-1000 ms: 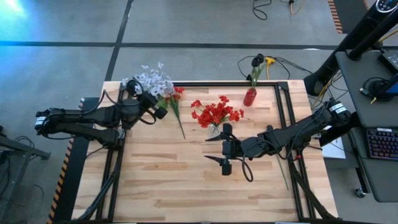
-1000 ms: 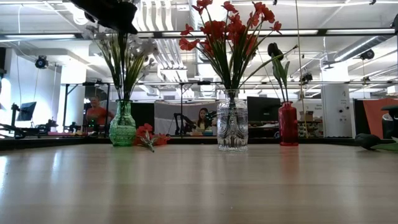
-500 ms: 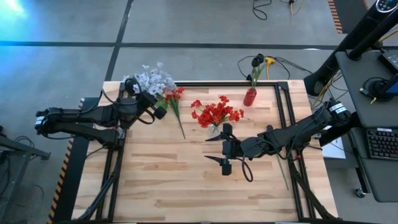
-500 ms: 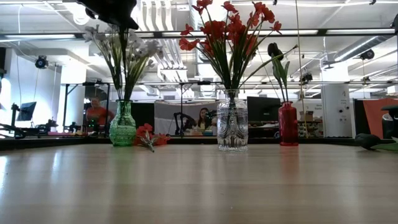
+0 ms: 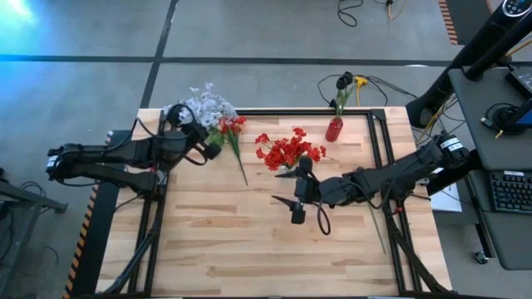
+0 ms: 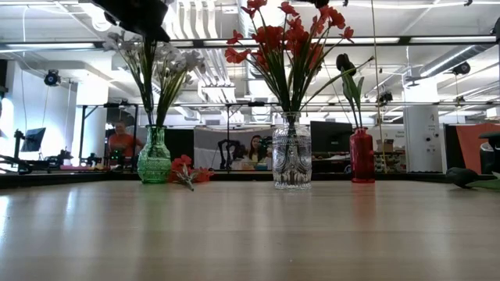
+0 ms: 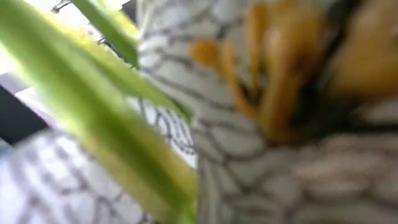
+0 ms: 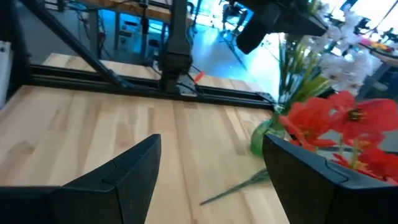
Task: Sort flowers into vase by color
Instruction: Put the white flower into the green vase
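Observation:
White-lavender flowers (image 5: 204,105) stand in a green vase (image 6: 154,156) at the far left. Red flowers (image 5: 288,152) stand in a clear glass vase (image 6: 292,153) in the middle. A dark flower (image 6: 344,64) stands in a red vase (image 5: 334,129). One red flower (image 5: 236,130) lies on the table beside the green vase. My left gripper (image 5: 202,137) is up among the white blossoms, which fill its wrist view (image 7: 249,143). My right gripper (image 5: 293,193) hangs open and empty just near of the clear vase, fingers spread (image 8: 211,180).
A thin green stem (image 5: 378,226) lies on the table under my right arm near the right rail; a dark blossom (image 6: 466,177) shows at the table's right. Black rails (image 5: 376,141) run along the table's sides. Bare wood (image 5: 224,241) spans the near half.
My right gripper has moved a little toward the far edge and left, closer to the clear vase, still open. My left gripper has hardly moved among the white flowers, and their blossoms have hardly shifted.

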`<state>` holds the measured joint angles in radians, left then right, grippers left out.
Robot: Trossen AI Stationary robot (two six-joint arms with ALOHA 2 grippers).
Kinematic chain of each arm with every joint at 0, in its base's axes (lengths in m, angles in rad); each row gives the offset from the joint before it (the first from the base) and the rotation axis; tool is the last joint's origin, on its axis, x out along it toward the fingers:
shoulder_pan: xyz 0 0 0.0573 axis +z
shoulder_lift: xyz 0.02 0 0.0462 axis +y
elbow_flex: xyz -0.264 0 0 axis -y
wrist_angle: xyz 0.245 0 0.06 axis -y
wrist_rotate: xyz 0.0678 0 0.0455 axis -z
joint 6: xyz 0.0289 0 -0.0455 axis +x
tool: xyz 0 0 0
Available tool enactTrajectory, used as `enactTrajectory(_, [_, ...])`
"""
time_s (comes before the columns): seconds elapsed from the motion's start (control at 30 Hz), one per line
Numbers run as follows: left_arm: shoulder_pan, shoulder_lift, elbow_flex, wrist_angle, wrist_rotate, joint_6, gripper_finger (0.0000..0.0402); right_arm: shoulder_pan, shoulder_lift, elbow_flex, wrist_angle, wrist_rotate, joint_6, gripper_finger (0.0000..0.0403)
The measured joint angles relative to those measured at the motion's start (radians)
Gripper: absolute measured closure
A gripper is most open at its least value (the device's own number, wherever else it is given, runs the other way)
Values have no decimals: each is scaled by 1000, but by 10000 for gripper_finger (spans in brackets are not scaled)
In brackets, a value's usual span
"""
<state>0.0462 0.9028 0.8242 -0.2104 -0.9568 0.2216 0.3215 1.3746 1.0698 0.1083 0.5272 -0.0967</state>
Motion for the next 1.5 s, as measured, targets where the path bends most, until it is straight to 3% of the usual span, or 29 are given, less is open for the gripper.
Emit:
enactTrajectory(0.63, [35, 92, -2, 58, -2, -4, 402, -1, 0, -1, -53, -2, -23, 131])
enactTrajectory(1.5, [69, 91, -2, 75, -46, -52, 402, -1, 1, -5, -52, -2, -6, 131])
